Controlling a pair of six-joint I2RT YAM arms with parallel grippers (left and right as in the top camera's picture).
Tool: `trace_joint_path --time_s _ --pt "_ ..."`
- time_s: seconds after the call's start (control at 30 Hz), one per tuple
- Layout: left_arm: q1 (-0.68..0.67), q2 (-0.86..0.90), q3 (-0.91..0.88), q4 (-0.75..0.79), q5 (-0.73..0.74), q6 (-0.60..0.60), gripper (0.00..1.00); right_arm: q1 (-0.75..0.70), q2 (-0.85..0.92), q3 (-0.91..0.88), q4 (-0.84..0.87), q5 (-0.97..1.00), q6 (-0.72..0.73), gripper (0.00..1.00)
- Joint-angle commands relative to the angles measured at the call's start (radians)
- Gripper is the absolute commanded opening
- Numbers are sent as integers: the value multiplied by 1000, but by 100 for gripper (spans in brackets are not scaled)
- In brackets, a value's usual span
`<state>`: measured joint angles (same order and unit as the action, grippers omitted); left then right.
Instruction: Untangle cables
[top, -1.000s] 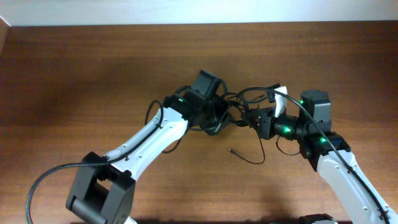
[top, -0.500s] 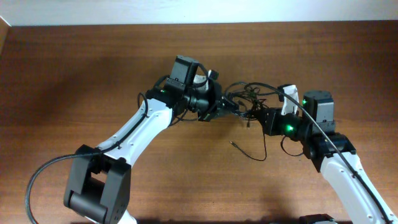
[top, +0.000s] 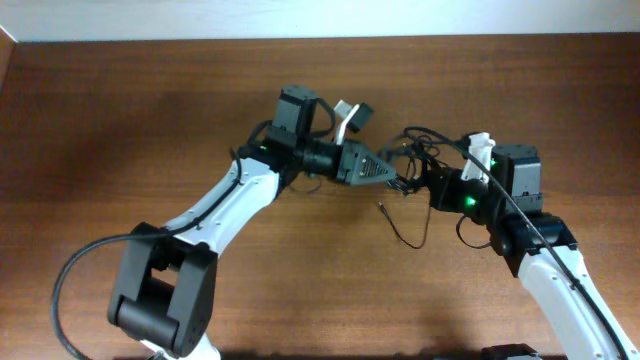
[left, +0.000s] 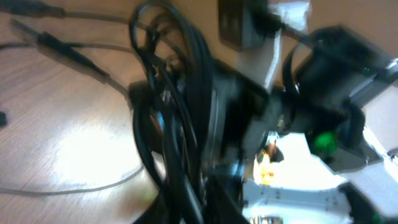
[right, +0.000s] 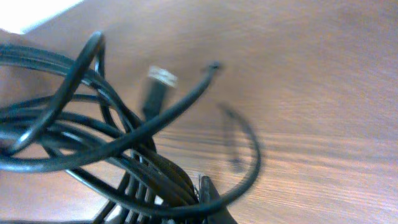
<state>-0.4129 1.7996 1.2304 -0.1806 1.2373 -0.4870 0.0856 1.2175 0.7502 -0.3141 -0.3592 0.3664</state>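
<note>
R hand (top: 430, 184) is clamped shut on the cables (right: 146, 177), the bundle up off the worktop (top: 150, 120) betw. both arms, while L hand (top: 393, 177) has swung back to the knot, grip unclear in the blur, poss. letting go, so nothing's freed yet

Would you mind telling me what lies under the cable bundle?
Bare wooden table, with one loose strand trailing from the cables onto it. The spot directly beneath the knot is covered.
</note>
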Motion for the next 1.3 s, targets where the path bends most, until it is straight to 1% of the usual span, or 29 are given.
trace_joint_path --time_s 0.0,0.03,0.07,0.1,0.13,0.17,0.23,0.27,0.33,0.37,0.43,0.47,0.5,0.53,0.57,0.6,0.67,0.7,0.73,0.8,0.83,0.97,1.13,1.17,1.2,1.23,1.27 --pt "43 -57 31 -192 -148 243 11 -37 23 -31 -19 214 -10 4" --pt "43 -57 31 -267 -304 243 4 -37 17 -25 -19 214 -10 4" --pt "42 -57 31 -348 -455 243 0 -37 13 -18 -19 214 -10 5" --pt "42 -57 31 -382 -508 243 0 -37 13 -14 -22 205 -10 5" --pt "42 -57 31 -398 -544 243 0 -37 13 -14 -23 193 -10 4" --pt "42 -57 31 -402 -570 243 0 -37 13 -14 -23 130 -11 4" --pt "42 -57 31 -401 -587 229 0 -37 13 -14 -5 -63 -79 4" --pt "42 -57 31 -401 -587 212 1 -37 13 -14 10 -129 -113 4" --pt "42 -57 31 -399 -586 152 8 -37 13 -14 40 -246 -178 4" --pt "42 -57 31 -396 -587 101 22 -37 13 -14 45 -275 -193 4" --pt "42 -57 31 -397 -586 -45 44 -36 14 -14 45 -308 -228 4" --pt "41 -57 31 -397 -573 -114 57 -34 14 -14 46 -326 -259 4" --pt "41 -57 31 -396 -552 -174 73 -34 14 -14 49 -330 -276 4" --pt "41 -57 31 -394 -549 -209 77 -34 14 -14 50 -330 -298 4" --pt "40 -57 31 -388 -544 -230 76 -34 14 -14 50 -330 -320 4" --pt "35 -57 31 -377 -534 -244 61 -34 14 -14 49 -330 -333 4" --pt "20 -57 31 -346 -507 -279 45 -34 14 -14 50 -330 -346 4" --pt "6 -57 31 -334 -508 -327 38 -34 14 -14 49 -330 -365 4" --pt "-5 -57 31 -328 -508 -380 35 -34 14 -14 49 -330 -383 4" --pt "-29 -57 31 -320 -509 -516 34 -34 14 -14 50 -330 -397 4" --pt "-40 -57 31 -311 -513 -546 33 -34 14 -14 50 -330 -397 4" --pt "-119 -57 31 -284 -594 -553 25 -34 14 -14 50 -329 -397 4" --pt "-164 -57 31 -284 -688 -553 24 -34 14 -14 50 -347 -397 4" --pt "-169 -57 31 -284 -715 -553 17 -34 14 -14 50 -375 -397 4" --pt "-173 -57 31 -284 -735 -553 7 -34 14 -14 51 -384 -397 4" --pt "-175 -56 31 -284 -749 -553 0 -34 14 -14 53 -395 -396 4" --pt "-178 -55 31 -284 -756 -553 0 -34 14 -14 55 -395 -396 4"
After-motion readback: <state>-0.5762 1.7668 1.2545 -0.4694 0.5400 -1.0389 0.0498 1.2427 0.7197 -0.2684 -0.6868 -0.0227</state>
